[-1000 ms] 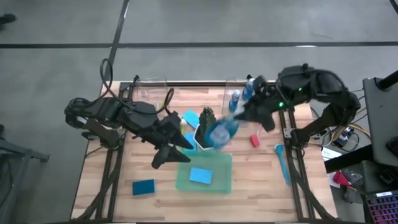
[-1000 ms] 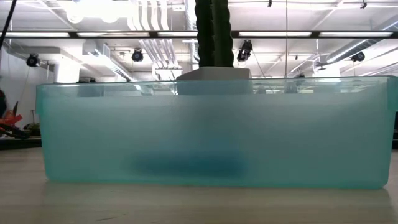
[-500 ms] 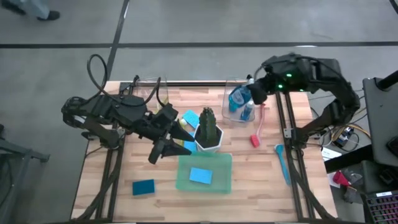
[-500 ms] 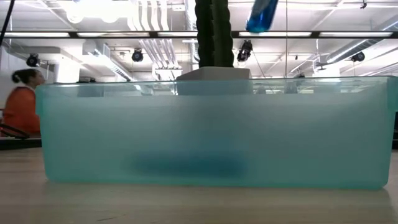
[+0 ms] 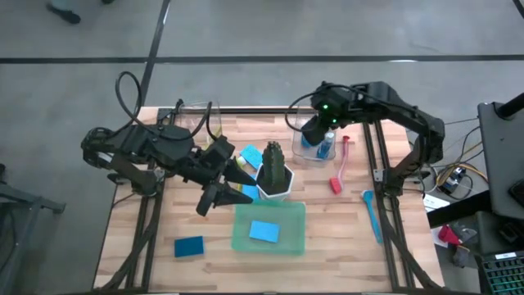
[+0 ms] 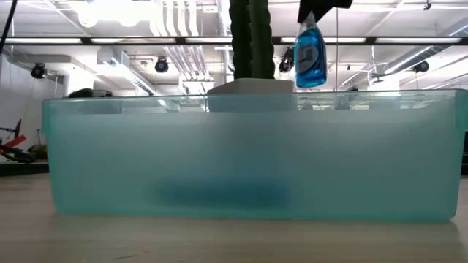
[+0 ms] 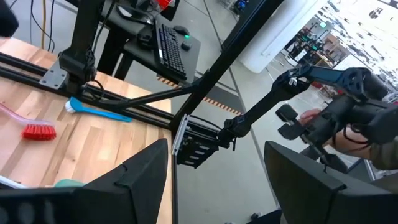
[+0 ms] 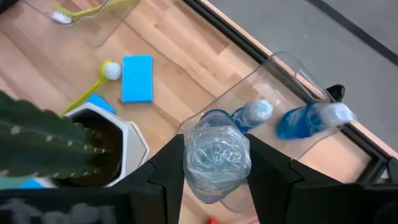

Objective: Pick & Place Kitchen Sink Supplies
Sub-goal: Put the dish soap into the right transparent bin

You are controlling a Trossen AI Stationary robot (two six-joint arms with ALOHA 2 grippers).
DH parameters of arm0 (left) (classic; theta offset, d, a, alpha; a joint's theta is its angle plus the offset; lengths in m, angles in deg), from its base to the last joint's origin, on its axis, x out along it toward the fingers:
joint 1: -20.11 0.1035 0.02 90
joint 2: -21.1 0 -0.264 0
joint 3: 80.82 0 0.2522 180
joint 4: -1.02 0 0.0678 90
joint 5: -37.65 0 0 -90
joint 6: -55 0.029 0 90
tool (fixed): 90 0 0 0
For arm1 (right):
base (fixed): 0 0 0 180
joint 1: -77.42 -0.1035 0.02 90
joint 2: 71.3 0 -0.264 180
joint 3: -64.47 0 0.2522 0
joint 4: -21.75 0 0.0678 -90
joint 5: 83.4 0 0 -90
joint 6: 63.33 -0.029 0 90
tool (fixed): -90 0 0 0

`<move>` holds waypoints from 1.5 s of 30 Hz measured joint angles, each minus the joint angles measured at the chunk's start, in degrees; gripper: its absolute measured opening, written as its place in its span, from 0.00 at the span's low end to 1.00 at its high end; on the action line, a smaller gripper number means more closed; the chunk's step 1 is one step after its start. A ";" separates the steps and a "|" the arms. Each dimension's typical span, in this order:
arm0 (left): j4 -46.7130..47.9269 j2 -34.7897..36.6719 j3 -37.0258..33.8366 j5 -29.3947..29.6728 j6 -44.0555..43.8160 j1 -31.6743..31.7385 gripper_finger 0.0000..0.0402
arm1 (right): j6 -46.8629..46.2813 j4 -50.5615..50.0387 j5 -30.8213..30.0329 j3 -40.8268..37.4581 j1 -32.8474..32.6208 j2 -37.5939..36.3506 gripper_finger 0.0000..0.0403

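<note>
On the table (image 5: 327, 221), left to right: the left hand (image 5: 219, 195), fingers spread and holding nothing, hangs beside the potted plant (image 5: 274, 170) above the green tray (image 5: 291, 239), while the right hand (image 5: 313, 131) pinches a blue-liquid bottle (image 8: 216, 158) over the clear bin (image 5: 304, 153) holding two more.

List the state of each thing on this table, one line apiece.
right gripper: shut on held bottle, above clear bin
left gripper: open, empty
two bottles in bin: standing upright
plant: upright in its pot
green tray: holds one sponge
red brush: lying flat on table
</note>
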 joint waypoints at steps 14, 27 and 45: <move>-0.24 0.00 -0.02 -0.02 0.31 0.00 0.64 | 2.08 15.61 2.39 -20.39 3.24 -4.74 0.33; -0.28 0.04 -0.02 -0.02 0.33 0.00 0.64 | 3.79 28.51 4.10 -35.34 6.61 -4.97 0.33; -0.31 0.09 -0.02 0.42 0.17 0.00 0.64 | 2.92 38.75 6.45 -47.98 9.33 -5.23 0.39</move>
